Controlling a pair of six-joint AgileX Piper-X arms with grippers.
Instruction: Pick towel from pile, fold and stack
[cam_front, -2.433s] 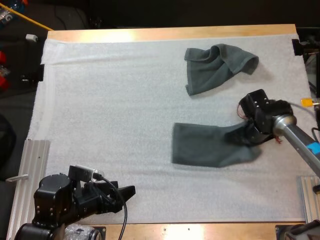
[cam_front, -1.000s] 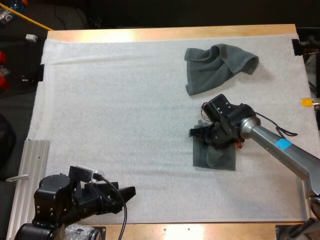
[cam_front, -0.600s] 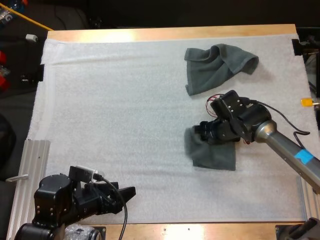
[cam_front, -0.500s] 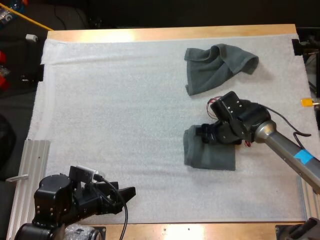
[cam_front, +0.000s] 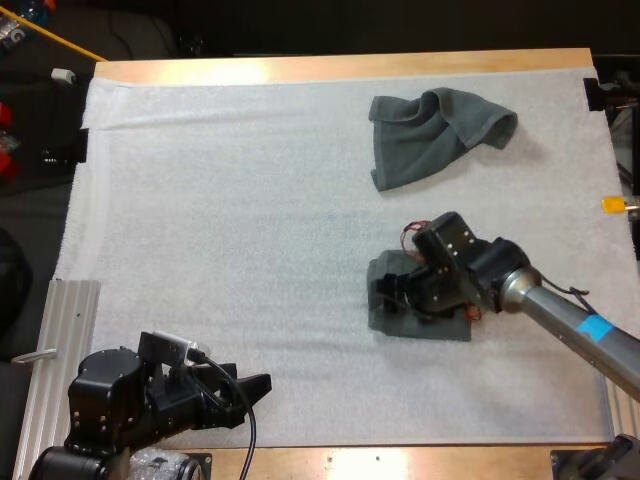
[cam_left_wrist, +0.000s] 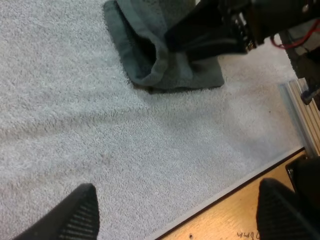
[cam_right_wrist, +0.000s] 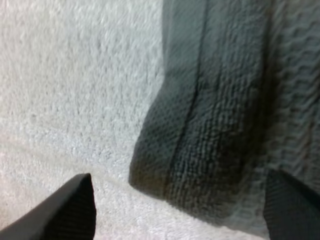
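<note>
Judged step: letting go of a finished fold. Flat on the white mat, right of centre, the folded towel; toward the far side of the table, apart from it, the crumpled towel. Low over the fold's left edge, the right gripper, fingers spread wide, clear of the cloth and holding nothing. Near the table's front edge, the left gripper, fingers likewise wide apart and empty. At the edge under the right gripper, a rounded, slightly puffed fold, layers not pressed flat. Likely hazards: snagging of the top layer by a fingertip on lifting away, with the fold dragged open; springing back of the loose edge if left unpressed; a skewed stack later, owing to uneven layers. Further hazard on the way to the crumpled towel beyond: sweeping of a low finger across the folded one.
</note>
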